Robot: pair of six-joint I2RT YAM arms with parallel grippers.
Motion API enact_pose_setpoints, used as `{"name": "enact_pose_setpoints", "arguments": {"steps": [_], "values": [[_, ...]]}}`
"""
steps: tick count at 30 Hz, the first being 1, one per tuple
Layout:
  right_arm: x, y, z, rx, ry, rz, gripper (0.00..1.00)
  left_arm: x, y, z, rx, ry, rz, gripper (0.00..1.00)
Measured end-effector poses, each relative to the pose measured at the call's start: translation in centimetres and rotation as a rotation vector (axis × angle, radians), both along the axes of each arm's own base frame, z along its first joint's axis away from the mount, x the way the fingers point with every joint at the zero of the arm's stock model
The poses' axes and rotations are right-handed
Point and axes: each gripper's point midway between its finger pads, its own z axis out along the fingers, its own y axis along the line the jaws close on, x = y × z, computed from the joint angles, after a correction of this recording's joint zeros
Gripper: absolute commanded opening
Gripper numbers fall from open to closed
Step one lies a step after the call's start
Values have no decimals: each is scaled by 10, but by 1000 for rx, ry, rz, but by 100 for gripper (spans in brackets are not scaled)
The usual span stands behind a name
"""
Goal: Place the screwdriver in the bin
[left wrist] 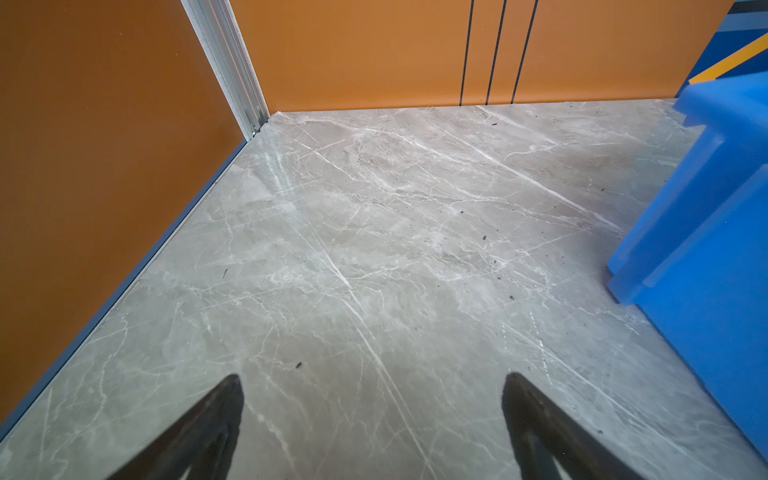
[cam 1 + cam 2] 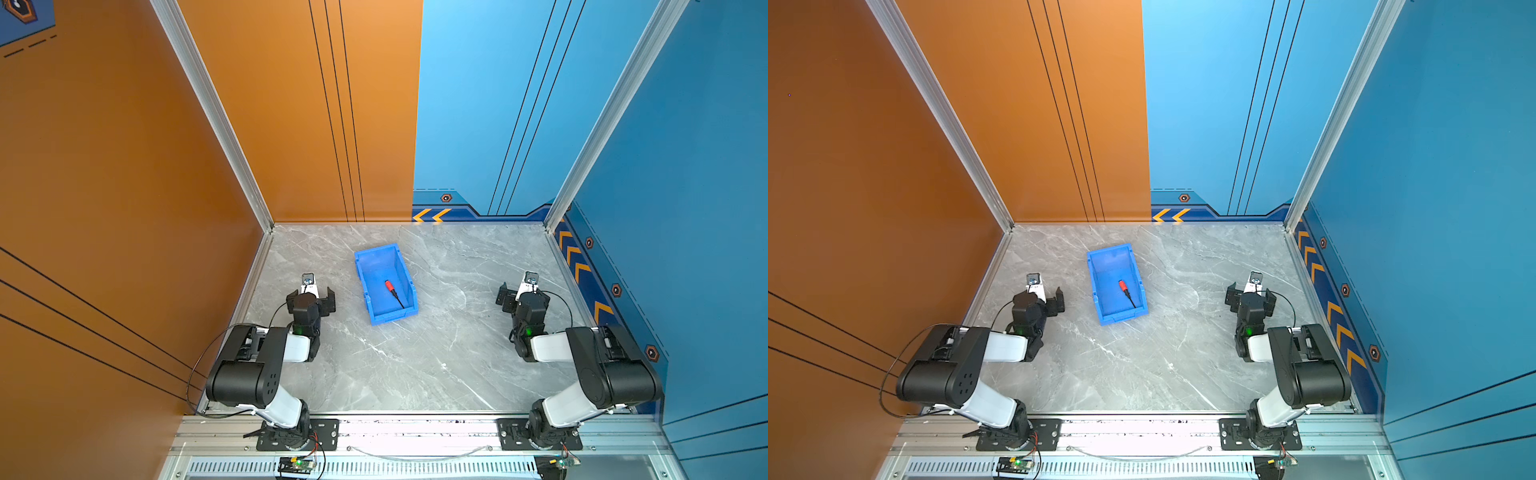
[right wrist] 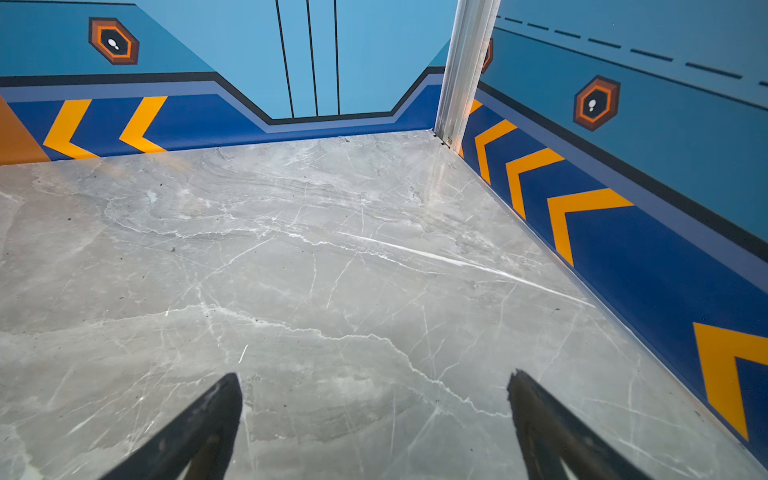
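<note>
In both top views my one small screwdriver [image 2: 393, 293] [image 2: 1127, 292], with a red-orange ribbed handle and a thin black shaft, lies flat on the floor of the one bright blue rectangular plastic bin [image 2: 376, 268] [image 2: 1109, 266]. Its long axis runs at a slant to the bin's length. The handle points toward the far wall and the left, and the shaft tip points toward the near, lower front end and the bin's right wall. The bin stands on the grey marble-patterned tabletop [image 2: 415, 365], between my two arms and nearer the left one. I count two grippers. My left gripper [image 2: 311, 294] [image 2: 1038, 297] hangs just beside the bin's left wall, apart from it, with its jaws spread wide and nothing between them. My right gripper [image 2: 523, 293] [image 2: 1251, 296] is well apart from the bin near the right wall, also spread wide and holding nothing. In the left wrist view the left gripper [image 1: 374, 380] shows two dark fingers [image 1: 216, 419] far apart over bare marble, with the bin's blue outer wall [image 1: 706, 249] off to one side, untouched. In the right wrist view the right gripper [image 3: 374, 378] shows its fingers [image 3: 548, 424] equally wide, with only marble between them.
</note>
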Motion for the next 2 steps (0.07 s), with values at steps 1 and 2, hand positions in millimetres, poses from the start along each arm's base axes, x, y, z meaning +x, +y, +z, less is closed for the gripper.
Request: {"name": "enact_pose_setpoints", "arguments": {"steps": [1, 2], "values": [[0, 0, 0, 0, 1, 0, 100, 1, 1, 1, -3, -1, -2, 98], [0, 0, -1, 0, 3, 0, 100, 1, 0, 1, -4, -2, -6, 98]]}}
